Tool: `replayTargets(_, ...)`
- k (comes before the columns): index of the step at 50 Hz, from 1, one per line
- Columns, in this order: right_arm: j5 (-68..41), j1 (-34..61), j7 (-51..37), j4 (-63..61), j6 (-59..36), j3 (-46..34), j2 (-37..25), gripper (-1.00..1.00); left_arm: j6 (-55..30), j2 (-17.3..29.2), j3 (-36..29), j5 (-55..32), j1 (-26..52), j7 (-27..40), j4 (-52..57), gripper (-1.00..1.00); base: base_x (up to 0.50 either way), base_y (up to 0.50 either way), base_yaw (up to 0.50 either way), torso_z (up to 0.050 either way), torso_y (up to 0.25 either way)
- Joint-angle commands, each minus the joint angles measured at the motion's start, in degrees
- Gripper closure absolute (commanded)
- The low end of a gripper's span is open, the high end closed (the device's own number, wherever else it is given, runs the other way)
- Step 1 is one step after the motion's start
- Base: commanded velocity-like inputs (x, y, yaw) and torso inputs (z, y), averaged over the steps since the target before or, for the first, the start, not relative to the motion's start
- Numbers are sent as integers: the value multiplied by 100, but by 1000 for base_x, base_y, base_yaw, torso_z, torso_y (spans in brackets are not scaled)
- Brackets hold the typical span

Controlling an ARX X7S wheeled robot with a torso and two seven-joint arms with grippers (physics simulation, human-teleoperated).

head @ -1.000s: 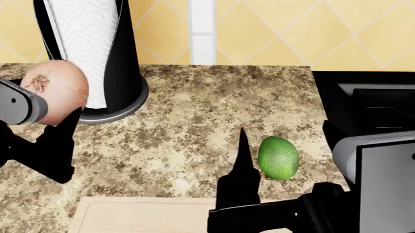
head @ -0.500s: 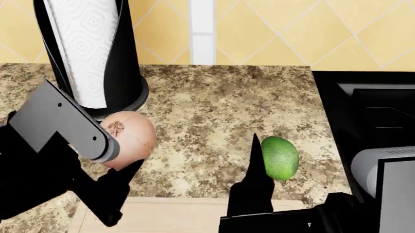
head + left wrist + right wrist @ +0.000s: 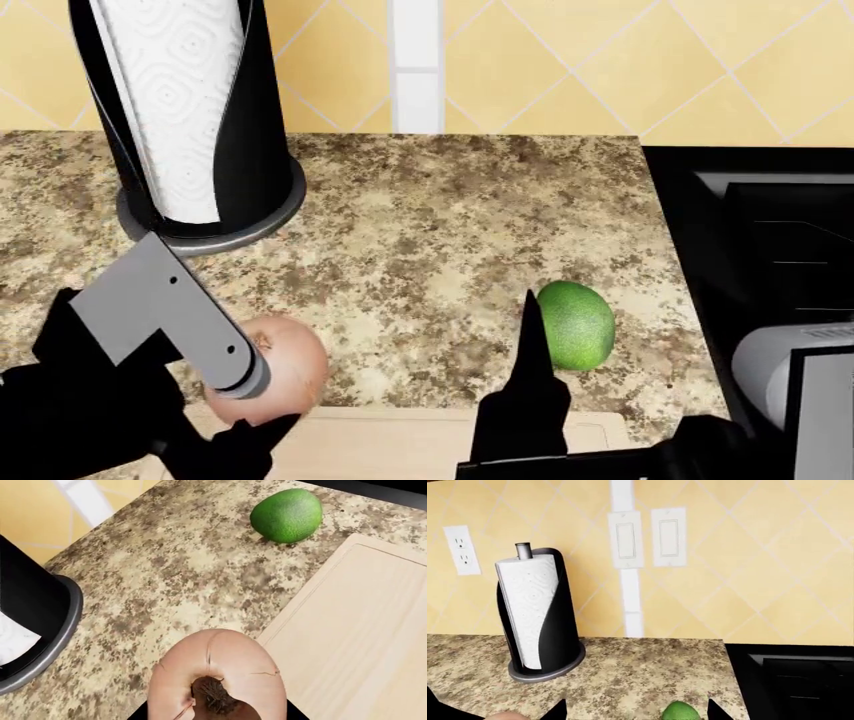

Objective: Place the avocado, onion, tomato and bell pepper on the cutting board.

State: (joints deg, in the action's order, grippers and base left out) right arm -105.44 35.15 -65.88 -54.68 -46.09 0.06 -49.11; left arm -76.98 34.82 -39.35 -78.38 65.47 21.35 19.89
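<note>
My left gripper (image 3: 217,717) is shut on the onion (image 3: 220,672), a pinkish-tan bulb whose brown root tuft faces the wrist camera. In the head view the onion (image 3: 291,368) hangs at the far left corner of the cutting board (image 3: 400,440); I cannot tell whether it touches anything. The avocado (image 3: 574,325) lies on the counter just beyond the pale board (image 3: 360,630). My right gripper (image 3: 635,715) is open, one dark finger (image 3: 531,345) standing just left of the avocado (image 3: 680,712). Tomato and bell pepper are out of view.
A black paper towel holder (image 3: 187,110) stands at the back left of the speckled granite counter (image 3: 441,220). A black cooktop (image 3: 761,220) borders the counter on the right. A yellow tiled wall with switches (image 3: 647,537) lies behind.
My left gripper has carried the onion from high at the left, beside the towel holder, down and right to the board's far left corner. The right gripper's finger shifted slightly right, closer to the avocado.
</note>
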Motion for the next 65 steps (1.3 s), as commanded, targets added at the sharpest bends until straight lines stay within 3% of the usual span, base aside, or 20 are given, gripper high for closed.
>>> replayTargets(1,25,75,19,-13,29,80,100,-100,0,-96,6,156,-100,-102,-6,100,0,0,0,0,0)
replayTargets(20,-96,16,36,-25,65,148,1,-100,21,-6,-126,-192,-680,254,206,100,0,0,0,0,0)
replayTargets(36,-207,44,-64,-61,97,118,-10,-100,-4,14,-61,-507,-564,466,184,100,0,0,0,0,0)
replayTargets(37,-207,46,-68,-61,97,115,-7,-100,-23,21,-41,-563,-520,482,178,-100,0,0,0,0,0)
replayTargets(54,-117,142,-46,-2,57,17,111,-100,-44,156,113,-803,-119,689,129,-100,0,0,0,0,0)
replayTargets(60,-72,216,-34,56,17,-41,138,-100,22,74,830,-1598,1396,975,83,-100,0,0,0,0,0)
replayTargets(65,-86,387,-79,88,-13,-155,188,-100,43,116,1078,-1963,2132,1203,17,-100,0,0,0,0,0)
